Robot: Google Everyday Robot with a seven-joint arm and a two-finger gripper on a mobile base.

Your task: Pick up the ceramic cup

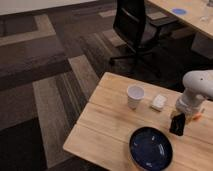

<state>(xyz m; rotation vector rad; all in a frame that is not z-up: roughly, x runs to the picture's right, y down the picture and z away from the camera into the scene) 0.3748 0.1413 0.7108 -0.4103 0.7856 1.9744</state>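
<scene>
The ceramic cup (135, 96) is a small white handleless cup standing upright on the wooden table (102, 125). My gripper (179, 114) hangs from the white arm (196, 90) at the right, above the table, to the right of the cup and well apart from it. A flat white block (159, 102) lies between the cup and the gripper. A dark blue round plate (151, 148) lies in front of the cup, near the table's front edge.
A black office chair (136, 27) stands on the patterned carpet beyond the table. Another wooden table (192, 17) with a blue disc (179, 11) is at the top right. A small orange thing (197, 118) lies by the gripper.
</scene>
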